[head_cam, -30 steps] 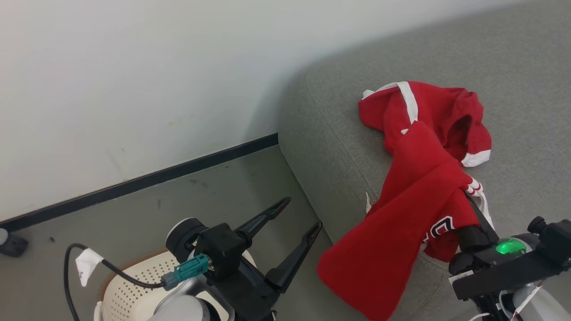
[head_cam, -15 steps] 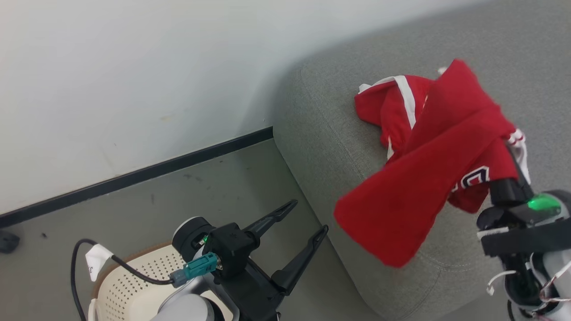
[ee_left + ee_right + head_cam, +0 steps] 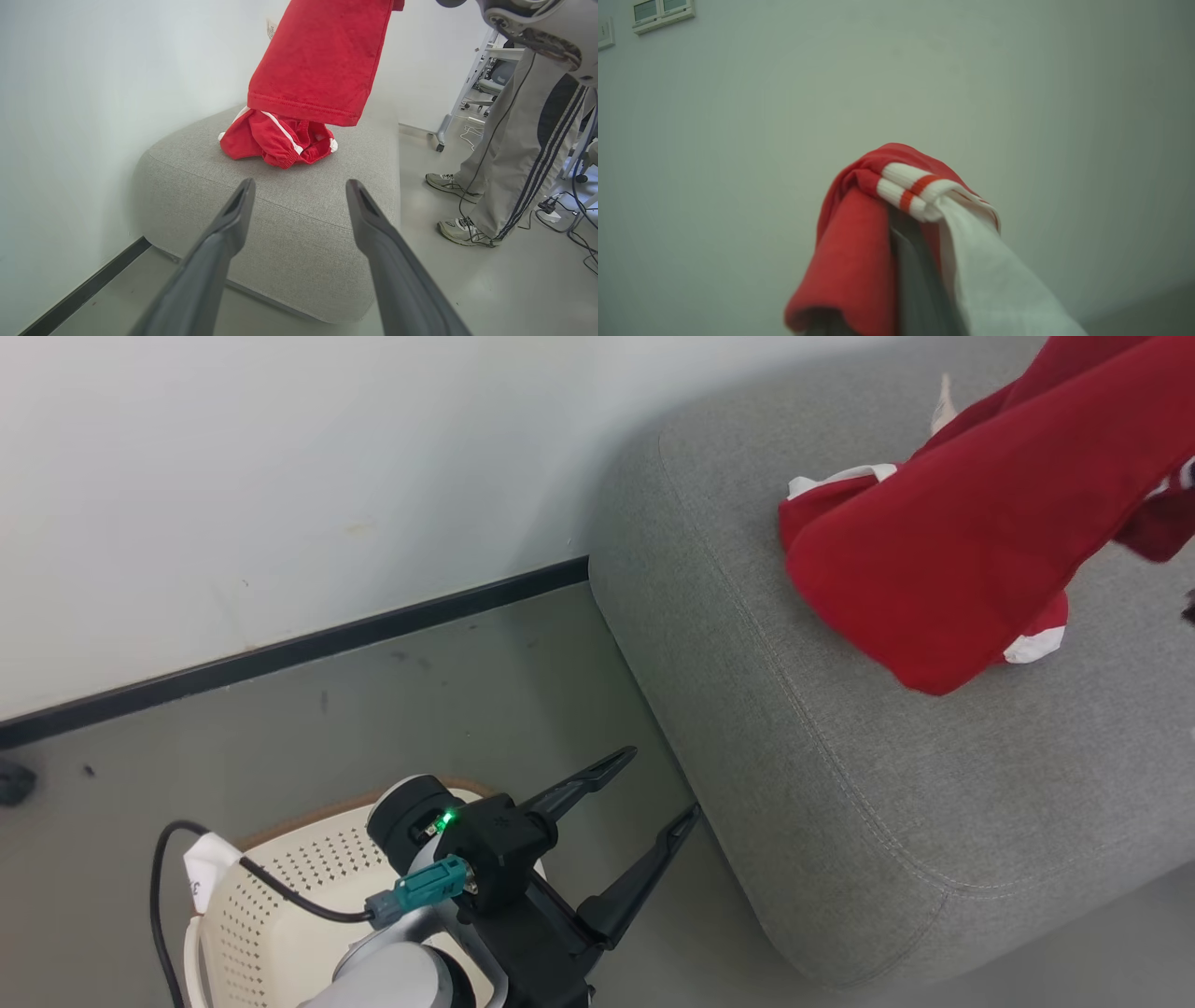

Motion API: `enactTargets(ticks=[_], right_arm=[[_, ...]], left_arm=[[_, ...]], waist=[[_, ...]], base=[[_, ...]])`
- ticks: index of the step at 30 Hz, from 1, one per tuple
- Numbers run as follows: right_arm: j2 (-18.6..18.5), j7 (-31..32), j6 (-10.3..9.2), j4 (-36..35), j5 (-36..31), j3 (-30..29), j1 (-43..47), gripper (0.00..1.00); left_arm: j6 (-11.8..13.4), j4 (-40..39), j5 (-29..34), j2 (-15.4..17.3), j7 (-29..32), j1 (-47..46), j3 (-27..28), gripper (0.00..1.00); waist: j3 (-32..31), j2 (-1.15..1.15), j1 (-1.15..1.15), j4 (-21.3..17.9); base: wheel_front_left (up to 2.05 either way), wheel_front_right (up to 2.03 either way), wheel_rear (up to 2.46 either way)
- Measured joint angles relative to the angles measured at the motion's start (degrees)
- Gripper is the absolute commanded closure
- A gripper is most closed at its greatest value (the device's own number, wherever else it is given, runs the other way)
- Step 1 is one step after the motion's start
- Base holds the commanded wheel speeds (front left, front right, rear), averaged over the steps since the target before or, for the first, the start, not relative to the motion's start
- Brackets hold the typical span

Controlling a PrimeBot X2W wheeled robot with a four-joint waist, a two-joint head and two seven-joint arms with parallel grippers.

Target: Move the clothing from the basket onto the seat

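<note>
Pinching the clothing [image 3: 971,551], the right tool [image 3: 908,233] has risen, apparently above the seat [image 3: 840,756], while the left tool [image 3: 661,782] stays spread

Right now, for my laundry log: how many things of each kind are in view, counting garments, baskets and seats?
Red garments: 2 (hanging garment, crumpled garment)
Basket: 1
Seat: 1
Total: 4

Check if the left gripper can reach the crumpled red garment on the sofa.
Probably yes: left gripper is open, aimed at the crumpled garment across bare sofa; the hanging shirt dangles just above it.
</note>
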Motion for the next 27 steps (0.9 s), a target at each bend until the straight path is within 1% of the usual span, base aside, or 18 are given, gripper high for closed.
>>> enactTargets(ticks=[5, 7, 13, 15, 19, 20, 24, 27], right_arm=[[-4.15, 0.08, 0.00, 4.09, 1.65, -2.64, -5.84, 1.00], [-5.12, 0.08, 0.00, 6.17, 1.65, -3.89, -7.54, 1.00], [-8.32, 0.04, -0.13, 12.79, 0.92, -7.94, -11.38, 1.00], [-9.67, 0.02, -1.19, 14.40, -0.83, -8.29, -12.08, 1.00], [-11.98, -0.02, -4.79, 17.96, -3.90, -10.61, -12.97, 1.00], [-13.15, -0.07, -6.97, 19.05, -5.63, -11.77, -13.23, 1.00], [-15.46, -0.09, -9.83, 22.77, -9.35, -12.10, -13.56, 1.00], [-16.33, -0.09, -11.23, 24.94, -11.09, -11.67, -13.60, 1.00]], left_arm=[[-0.03, -1.35, 0.10, 0.08, 1.01, -0.41, -0.44, 0.00], [-0.43, -1.70, 0.15, 0.37, 1.34, -0.93, -0.52, 0.00], [-0.44, -3.00, 0.25, 0.82, 2.01, -2.53, -0.52, 0.00], [-0.45, -3.47, 0.31, 1.01, 2.11, -2.90, -0.48, 0.00], [-0.48, -4.37, 0.42, 2.00, 2.85, -3.66, -0.34, 0.00], [-0.49, -4.83, 0.48, 2.26, 3.18, -3.82, -0.29, 0.00], [-0.51, -5.63, 0.49, 3.07, 3.83, -4.49, -0.24, 0.00], [-0.51, -6.39, 0.49, 3.60, 4.42, -5.23, 0.03, 0.00]], waist=[[2.14, 0.00, 0.00, 0.63], [3.14, 0.00, 0.00, 0.91], [6.33, 0.00, 0.00, 1.94], [7.42, 0.00, 0.00, 2.35], [9.65, 0.00, 0.00, 3.18], [10.80, 0.00, 0.00, 3.57], [13.16, 0.00, 0.00, 4.35], [14.93, 0.00, 0.00, 4.93]], base=[[0.00, 0.00, 0.00], [0.00, 0.00, 0.00], [0.00, 0.00, 0.00], [0.00, 0.00, 0.00], [0.00, 0.00, 0.00], [0.00, 0.00, 0.00], [0.00, 0.00, 0.00], [0.00, 0.00, 0.00]])
